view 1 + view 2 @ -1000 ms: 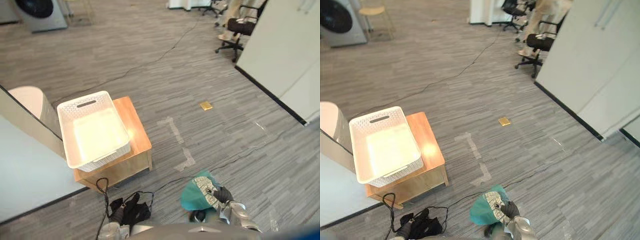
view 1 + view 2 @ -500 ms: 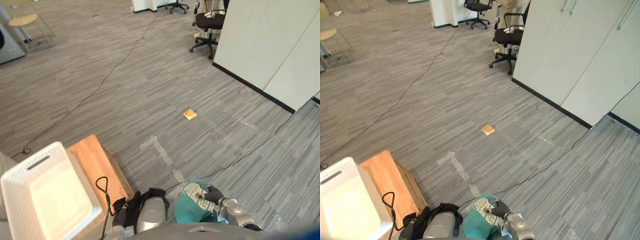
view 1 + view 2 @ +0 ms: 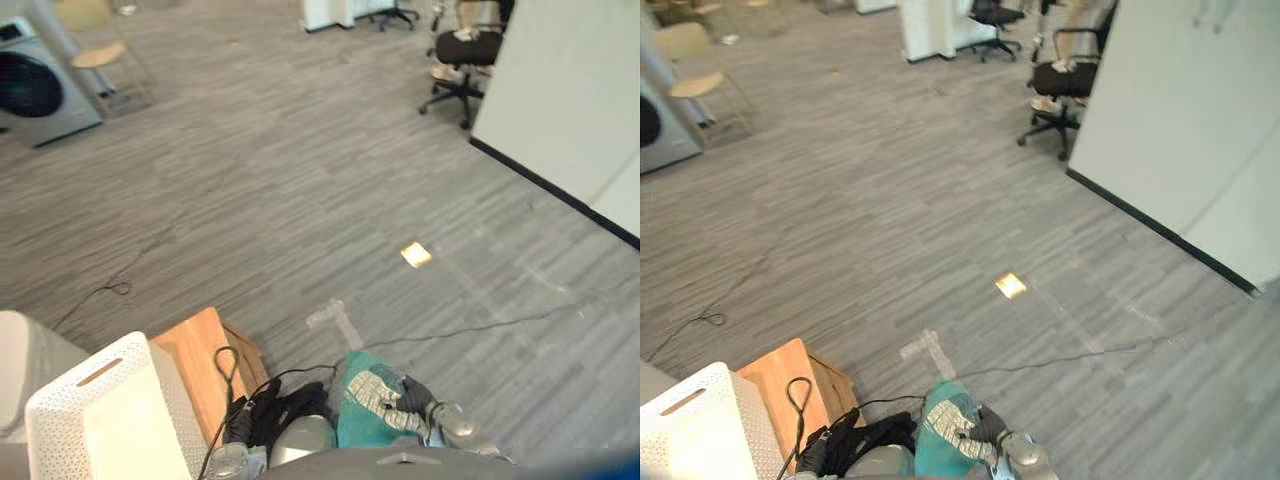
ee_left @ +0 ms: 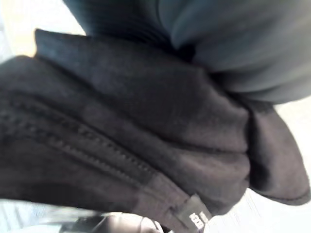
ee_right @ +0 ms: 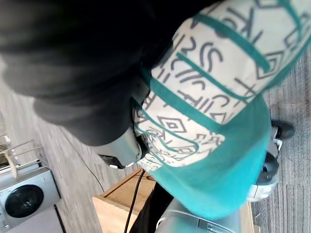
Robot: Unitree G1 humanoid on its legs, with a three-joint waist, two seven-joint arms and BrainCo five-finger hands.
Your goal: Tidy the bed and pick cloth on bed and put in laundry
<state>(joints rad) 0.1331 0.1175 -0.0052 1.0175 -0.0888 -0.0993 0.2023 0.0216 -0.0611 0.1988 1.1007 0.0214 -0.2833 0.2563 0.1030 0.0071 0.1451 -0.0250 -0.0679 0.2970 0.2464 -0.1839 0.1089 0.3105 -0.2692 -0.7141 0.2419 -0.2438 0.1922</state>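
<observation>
A: What does the right hand (image 3: 420,398) grip?
B: Its fingers curl round a teal cloth (image 3: 350,425) with a white patterned panel, held low above the floor.
A: And the left hand (image 3: 250,425)?
B: It is closed on a dark cloth (image 4: 121,145), which hangs from it; the tag (image 4: 194,221) is illegible. Beyond stands a white basket (image 3: 172,398).

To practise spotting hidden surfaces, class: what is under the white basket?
The white basket stands on a low wooden table, whose bare end shows beside it. The tabletop beneath the basket is covered, so anything lying there cannot be seen.
</observation>
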